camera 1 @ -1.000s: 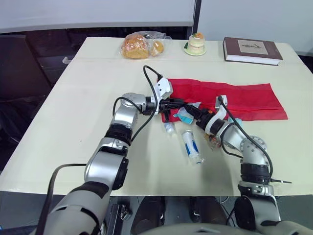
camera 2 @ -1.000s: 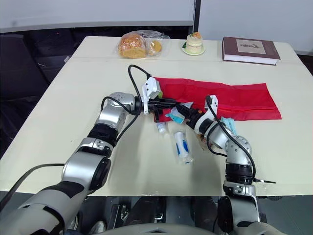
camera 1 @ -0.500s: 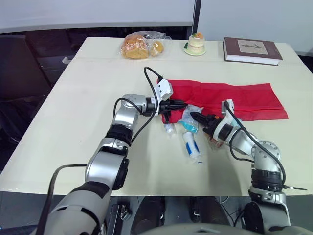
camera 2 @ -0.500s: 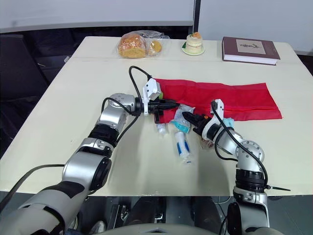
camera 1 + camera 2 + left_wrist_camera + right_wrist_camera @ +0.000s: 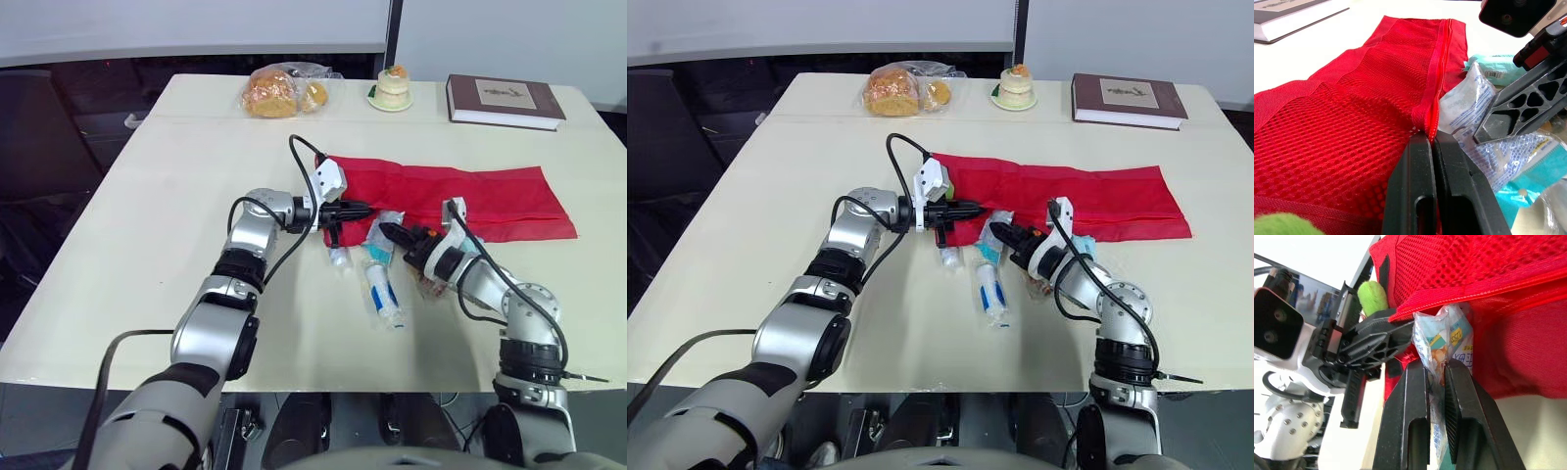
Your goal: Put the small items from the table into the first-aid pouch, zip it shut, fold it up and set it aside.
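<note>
Pale table (image 5: 147,196), packet (image 5: 1444,339) nearer pouch (image 5: 460,191) — left jaws still clamped

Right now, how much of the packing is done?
Just starting. The left pincer pinches the edge of the pouch, and the right pincer holds a packet at its opening. A tube, a vial and more packets lie on the table. Zipping, folding and setting aside are left.
</note>
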Motion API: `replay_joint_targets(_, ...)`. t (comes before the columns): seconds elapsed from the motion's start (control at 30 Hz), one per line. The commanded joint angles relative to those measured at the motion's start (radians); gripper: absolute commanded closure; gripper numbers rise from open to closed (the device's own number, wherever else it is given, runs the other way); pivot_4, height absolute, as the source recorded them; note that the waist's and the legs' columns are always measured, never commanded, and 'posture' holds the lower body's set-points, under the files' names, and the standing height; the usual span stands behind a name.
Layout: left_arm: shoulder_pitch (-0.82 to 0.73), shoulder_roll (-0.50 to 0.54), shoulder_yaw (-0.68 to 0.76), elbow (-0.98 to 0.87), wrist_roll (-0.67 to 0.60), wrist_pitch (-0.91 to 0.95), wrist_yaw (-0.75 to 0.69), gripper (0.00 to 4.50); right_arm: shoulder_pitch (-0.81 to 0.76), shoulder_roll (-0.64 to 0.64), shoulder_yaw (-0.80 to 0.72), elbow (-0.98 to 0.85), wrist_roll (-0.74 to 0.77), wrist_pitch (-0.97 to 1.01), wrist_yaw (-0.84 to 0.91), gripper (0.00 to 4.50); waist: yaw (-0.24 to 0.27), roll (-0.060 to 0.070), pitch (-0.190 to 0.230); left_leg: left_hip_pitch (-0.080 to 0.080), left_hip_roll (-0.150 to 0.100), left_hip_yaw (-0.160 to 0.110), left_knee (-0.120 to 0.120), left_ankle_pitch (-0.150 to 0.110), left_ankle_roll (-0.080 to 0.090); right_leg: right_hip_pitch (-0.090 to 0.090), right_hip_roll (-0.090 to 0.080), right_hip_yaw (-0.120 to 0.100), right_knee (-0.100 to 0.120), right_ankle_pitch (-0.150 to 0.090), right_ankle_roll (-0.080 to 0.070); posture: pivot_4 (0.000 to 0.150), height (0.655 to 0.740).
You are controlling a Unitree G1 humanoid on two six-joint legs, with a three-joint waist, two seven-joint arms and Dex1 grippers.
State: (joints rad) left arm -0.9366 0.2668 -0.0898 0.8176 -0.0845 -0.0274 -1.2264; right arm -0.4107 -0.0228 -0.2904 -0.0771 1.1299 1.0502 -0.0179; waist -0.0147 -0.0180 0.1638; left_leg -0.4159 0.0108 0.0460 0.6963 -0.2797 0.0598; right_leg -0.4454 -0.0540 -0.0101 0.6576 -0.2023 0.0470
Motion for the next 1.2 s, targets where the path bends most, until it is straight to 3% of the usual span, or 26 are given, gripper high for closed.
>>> replay_joint_targets(0.03,-0.014,-0.009,-0.001,-0.047,-0.035,0.009,-0.034,4.5,-0.03,0.065,-0.058,0.028,0.054,-0.075,-0.052,4.49,0.0,0.0,0.0,0.0,0.0,0.0,0.0,0.0,0.0,0.0,0.0,0.0,0.0,0.0,0.0,0.15,0.7289)
replay_joint_targets(0.2,0.004,-0.003,-0.013,-0.082,-0.051,0.058,-0.076,4.5,-0.068,0.181,-0.131,0.071,0.138,-0.201,-0.074,4.49,-0.001,0.0,0.0,0.0,0.0,0.0,0.0,0.0,0.0,0.0,0.0,0.0,0.0,0.0,0.0,0.15,0.7289)
replay_joint_targets(0.4,0.02,-0.011,-0.024,-0.133,-0.074,0.115,-0.099,4.5,-0.086,0.234,-0.109,0.106,0.136,-0.279,-0.074,4.49,-0.003,0.0,0.0,0.0,0.0,0.0,0.0,0.0,0.0,0.0,0.0,0.0,0.0,0.0,0.0,0.15,0.7289)
replay_joint_targets(0.77,-0.009,-0.049,0.019,-0.157,-0.141,0.229,-0.078,4.5,-0.017,0.204,-0.021,0.094,0.045,-0.359,-0.038,4.49,-0.002,0.0,0.0,0.0,0.0,0.0,0.0,0.0,0.0,0.0,0.0,0.0,0.0,0.0,0.0,0.15,0.7289)
replay_joint_targets(0.87,-0.01,-0.049,0.016,-0.137,-0.124,0.214,-0.069,4.5,-0.008,0.189,-0.007,0.067,0.031,-0.352,-0.033,3.3,-0.002,0.0,0.0,0.0,0.0,0.0,0.0,0.0,0.0,0.0,0.0,0.0,0.0,0.0,0.0,0.15,0.7289)
replay_joint_targets(0.97,-0.014,-0.052,0.028,-0.113,-0.126,0.218,-0.052,4.5,0.008,0.168,0.009,0.037,0.031,-0.329,-0.021,1.85,-0.002,0.0,0.0,0.0,0.0,0.0,0.0,0.0,0.0,0.0,0.0,0.0,0.0,0.0,0.0,0.15,0.7289)
replay_joint_targets(1.0,-0.016,-0.055,0.031,-0.103,-0.127,0.22,-0.047,4.5,0.015,0.16,0.011,0.027,0.037,-0.317,-0.022,1.18,-0.002,0.0,0.0,0.0,0.0,0.0,0.0,0.0,0.0,0.0,0.0,0.0,0.0,0.0,0.0,0.15,0.7289)
replay_joint_targets(1.2,-0.031,-0.051,0.039,-0.007,-0.102,0.173,-0.027,4.5,0.073,0.092,-0.012,-0.039,0.088,-0.254,-0.035,1.04,-0.001,0.0,0.0,0.0,0.0,0.0,0.0,0.0,0.0,0.0,0.0,0.0,0.0,0.0,0.0,0.15,0.7289)
